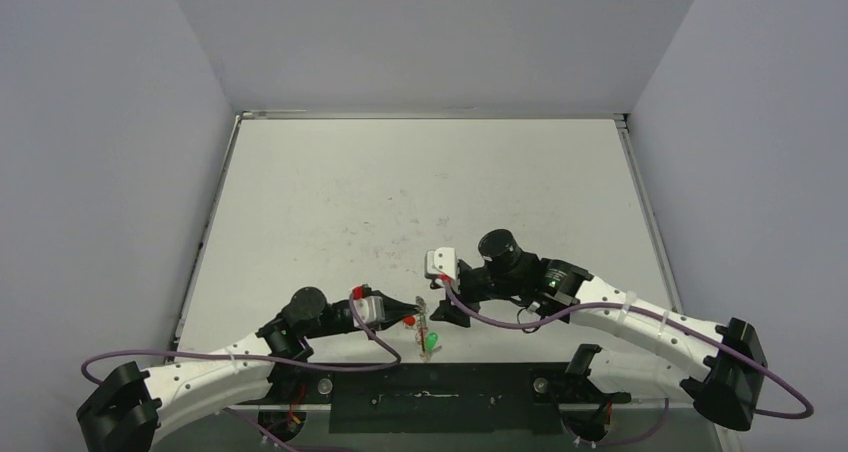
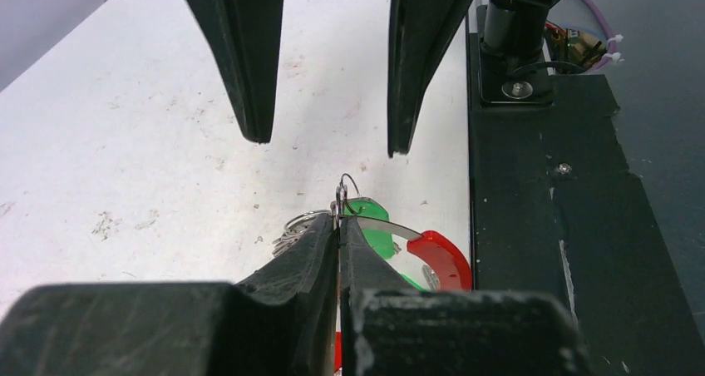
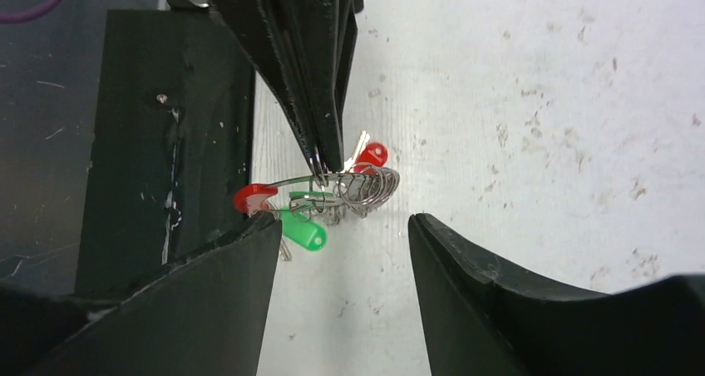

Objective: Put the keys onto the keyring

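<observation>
My left gripper [image 1: 417, 316] [image 2: 340, 223] is shut on the wire of the keyring [image 1: 424, 324] and holds it well above the table near the front edge. The keyring's silvery coil [image 3: 370, 189] and red sleeve [image 2: 441, 255] [image 3: 253, 198] show on either side of the pinch. Two green-headed keys [image 1: 431, 343] [image 2: 371, 228] [image 3: 304, 231] hang from the ring by small rings. My right gripper [image 1: 440, 309] [image 3: 342, 220] is open and empty, facing the left gripper. Its fingers [image 3: 249, 259] stand on either side of the ring without touching it.
The black base plate [image 1: 440, 397] [image 2: 574, 226] lies along the table's front edge, right beside the ring. A small red bead [image 3: 374, 153] shows at the ring behind the left gripper's tips. The white table [image 1: 420, 202] stretches away behind both grippers.
</observation>
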Tool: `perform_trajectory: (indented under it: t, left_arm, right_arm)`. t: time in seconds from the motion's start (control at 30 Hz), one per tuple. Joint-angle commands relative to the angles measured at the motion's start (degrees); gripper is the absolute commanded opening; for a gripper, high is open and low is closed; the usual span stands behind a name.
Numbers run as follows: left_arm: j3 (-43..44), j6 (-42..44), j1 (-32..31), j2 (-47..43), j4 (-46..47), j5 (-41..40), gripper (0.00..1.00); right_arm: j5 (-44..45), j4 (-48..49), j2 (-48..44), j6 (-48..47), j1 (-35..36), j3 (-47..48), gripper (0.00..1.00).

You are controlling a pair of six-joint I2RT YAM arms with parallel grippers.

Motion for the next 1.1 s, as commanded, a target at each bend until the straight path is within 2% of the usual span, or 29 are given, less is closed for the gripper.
perform_trajectory:
  t: [0.0,0.2,0.53,0.8,0.9,1.0,1.07]
  left_arm:
    - [-1.6,-1.2,-0.4,-2.3,9.5,0.4,0.0]
    - [-2.7,-2.0,-0.5,-3.6,12.0,0.6,0.0]
    - [-2.3,-2.4,-0.5,-3.1,12.0,1.0,0.0]
    - [-2.3,-2.3,-0.5,-3.2,11.9,1.1,0.0]
    - [-2.1,-2.2,-0.5,-3.3,11.3,1.2,0.0]
    - [-1.8,-1.4,-0.5,-4.3,9.1,0.8,0.0]
    - [-1.2,-0.7,-0.5,-5.7,6.1,-0.4,0.14]
  right_arm:
    - [-5.8,12.1,-4.7,-2.7,-0.2,-4.7,0.57]
    - [-9.7,17.1,-5.3,-2.5,-0.3,-6.7,0.49]
    - [-10.7,21.8,-1.2,0.1,-0.2,-6.6,0.31]
    - [-10.6,20.2,0.1,-1.2,-0.2,-6.0,0.0]
    - [-10.2,19.5,0.0,-1.4,-0.3,-5.5,0.0]
    - [-9.0,14.3,0.5,-1.6,-0.3,-3.5,0.0]
    - [-7.3,9.8,1.2,-1.8,-0.3,-1.3,0.0]
